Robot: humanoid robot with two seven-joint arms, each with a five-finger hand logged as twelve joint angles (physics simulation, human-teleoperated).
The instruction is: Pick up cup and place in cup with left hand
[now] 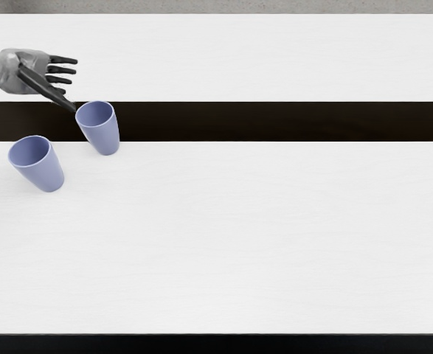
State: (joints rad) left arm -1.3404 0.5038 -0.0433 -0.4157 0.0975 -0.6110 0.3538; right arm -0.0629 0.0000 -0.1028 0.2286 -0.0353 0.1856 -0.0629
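The left hand reaches in at ten o'clock on the white table, its fingers apart and holding nothing. The nearer cup stands mouth up between four and five o'clock from the hand, its rim right by the thumb tip; whether they touch I cannot tell. The other cup, also mouth up, stands at eight o'clock from the first, apart from it.
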